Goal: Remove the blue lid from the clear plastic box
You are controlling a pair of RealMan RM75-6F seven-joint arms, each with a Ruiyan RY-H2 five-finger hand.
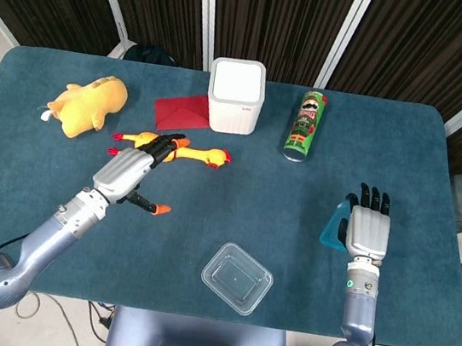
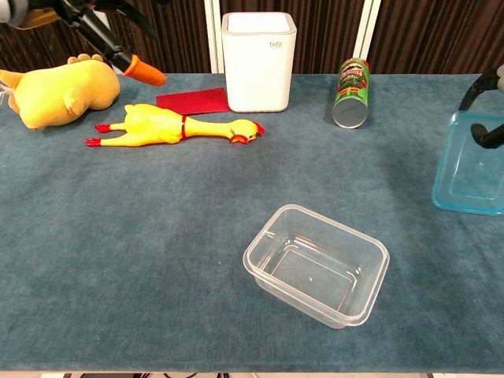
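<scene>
The clear plastic box [image 1: 237, 277] [image 2: 317, 264] stands open and lidless near the table's front edge. My right hand [image 1: 366, 233] [image 2: 490, 118] grips the blue lid [image 1: 336, 226] [image 2: 474, 163] at the right side of the table, well away from the box; the lid tilts low over the cloth, and contact with it cannot be told. My left hand [image 1: 135, 175] [image 2: 110, 31] hovers with its fingers spread and nothing in it, just in front of the rubber chicken.
A yellow rubber chicken [image 1: 170, 149] [image 2: 173, 126], a yellow plush toy [image 1: 86, 104] [image 2: 59, 90], a red cloth [image 1: 180, 112], a white square bin [image 1: 236, 96] [image 2: 259, 59] and a green chip can [image 1: 306, 125] [image 2: 350, 83] lie across the back half of the blue table [image 1: 233, 216].
</scene>
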